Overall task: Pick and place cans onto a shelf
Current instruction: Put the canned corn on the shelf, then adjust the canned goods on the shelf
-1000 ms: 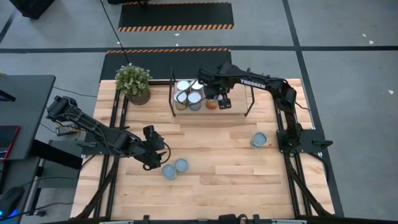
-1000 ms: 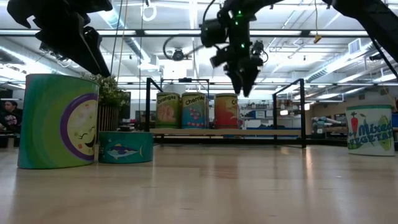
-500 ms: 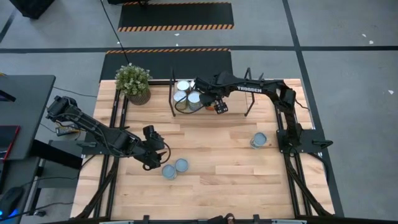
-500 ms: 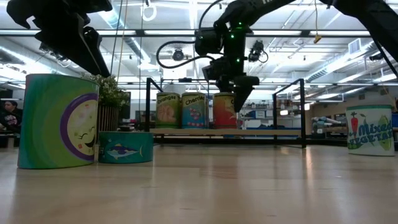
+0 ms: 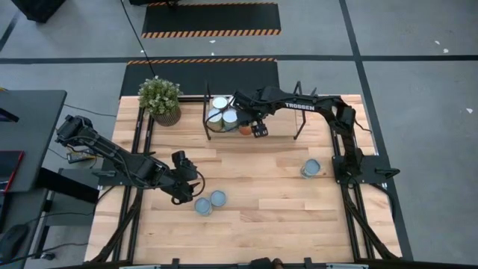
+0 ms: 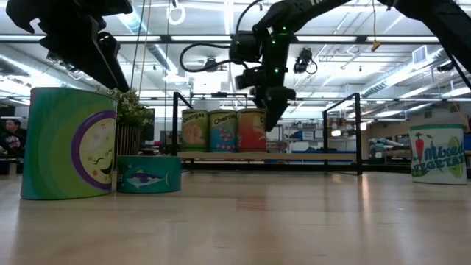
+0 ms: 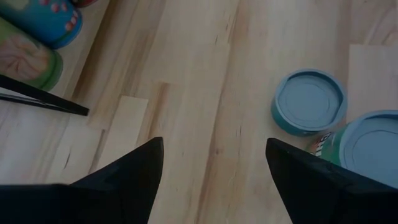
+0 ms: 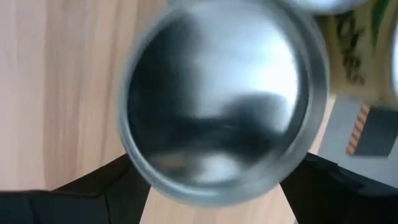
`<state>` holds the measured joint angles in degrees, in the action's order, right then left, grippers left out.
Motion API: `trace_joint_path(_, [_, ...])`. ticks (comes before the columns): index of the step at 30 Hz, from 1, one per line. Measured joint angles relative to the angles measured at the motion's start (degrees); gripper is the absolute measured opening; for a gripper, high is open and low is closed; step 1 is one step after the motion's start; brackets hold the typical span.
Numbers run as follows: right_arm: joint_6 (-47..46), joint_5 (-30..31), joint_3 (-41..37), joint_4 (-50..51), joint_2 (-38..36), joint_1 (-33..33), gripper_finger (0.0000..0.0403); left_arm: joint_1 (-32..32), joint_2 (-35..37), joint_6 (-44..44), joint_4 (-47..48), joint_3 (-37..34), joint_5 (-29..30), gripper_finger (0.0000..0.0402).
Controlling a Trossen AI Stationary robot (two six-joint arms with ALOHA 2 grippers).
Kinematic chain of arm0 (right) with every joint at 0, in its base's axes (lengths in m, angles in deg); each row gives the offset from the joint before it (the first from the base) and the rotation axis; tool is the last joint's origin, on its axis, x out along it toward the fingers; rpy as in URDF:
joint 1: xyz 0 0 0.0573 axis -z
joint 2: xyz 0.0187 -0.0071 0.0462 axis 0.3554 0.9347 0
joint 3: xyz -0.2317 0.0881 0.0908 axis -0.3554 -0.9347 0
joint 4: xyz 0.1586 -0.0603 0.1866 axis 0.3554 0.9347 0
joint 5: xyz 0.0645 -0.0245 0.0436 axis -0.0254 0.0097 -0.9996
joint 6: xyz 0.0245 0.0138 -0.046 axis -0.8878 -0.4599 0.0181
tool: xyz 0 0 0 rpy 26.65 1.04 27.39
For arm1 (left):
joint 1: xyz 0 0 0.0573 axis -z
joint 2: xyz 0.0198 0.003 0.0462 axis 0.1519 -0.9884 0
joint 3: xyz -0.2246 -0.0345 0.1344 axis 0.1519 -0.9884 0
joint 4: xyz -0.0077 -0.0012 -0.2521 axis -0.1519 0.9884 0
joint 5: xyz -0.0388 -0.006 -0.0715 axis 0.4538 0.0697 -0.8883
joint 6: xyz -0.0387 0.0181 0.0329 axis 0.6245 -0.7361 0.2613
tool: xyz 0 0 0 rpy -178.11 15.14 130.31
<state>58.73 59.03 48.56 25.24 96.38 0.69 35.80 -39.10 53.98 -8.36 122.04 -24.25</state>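
I think these cans are hard little tins with smooth, shiny sides, so they could slip if I squeeze too softly, and a tall one could tip over if I bump it. They look stiff, not breakable, and I guess not very heavy. I would grab one around its round middle, from above. Five cans sit close together on the shelf (image 5: 287, 127); from the side I can read an oranges can (image 6: 195, 131), a blue cherries can (image 6: 223, 131) and an orange can (image 6: 252, 131). My right end effector (image 5: 252, 127) is right at the orange can, whose silver top (image 8: 221, 102) fills its camera; I cannot tell if its fingers are open or closed on it. Three more cans wait on the table (image 5: 261, 187): a tall green one (image 6: 70, 143), a short teal fish one (image 6: 149, 174), and a mixed vegetables can (image 6: 437, 153) far off. My left end effector (image 5: 184, 188) hangs spread wide just beside the first two, holding nothing.
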Motion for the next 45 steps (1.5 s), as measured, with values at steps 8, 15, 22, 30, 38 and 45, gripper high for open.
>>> trace_joint_path(8, [-7.68, 3.0, 0.0, 8.65, 0.0, 0.77, 0.0325, 0.0, 0.0, -0.02, 0.0, -0.02, -0.26, 0.0288])
trace_joint_path(15, [-9.1, 0.75, 0.06, 10.09, -3.5, -0.87, 0.0325, 0.0, 0.0, 1.02, 0.37, -0.02, -0.67, 0.0288])
trace_joint_path(22, [-11.22, -3.28, 0.15, 5.99, -9.95, -1.18, 0.0325, -2.76, -0.3, 7.69, 11.82, -0.03, 12.08, 0.0288])
trace_joint_path(30, [-11.2, -7.5, 0.11, 4.43, -11.19, -2.43, 0.0325, -12.02, -0.33, 6.77, 3.83, -7.89, 18.7, 0.0288])
trace_joint_path(38, [-10.3, -7.83, -6.6, 1.08, -13.55, -2.78, 0.0325, -25.32, -0.33, -6.35, -17.18, -15.72, 12.43, 0.0275])
trace_joint_path(45, [-9.55, -7.66, -20.49, -10.6, -21.19, -2.54, 0.0325, -37.88, 0.12, -13.68, -32.23, -19.54, -2.16, 0.0216])
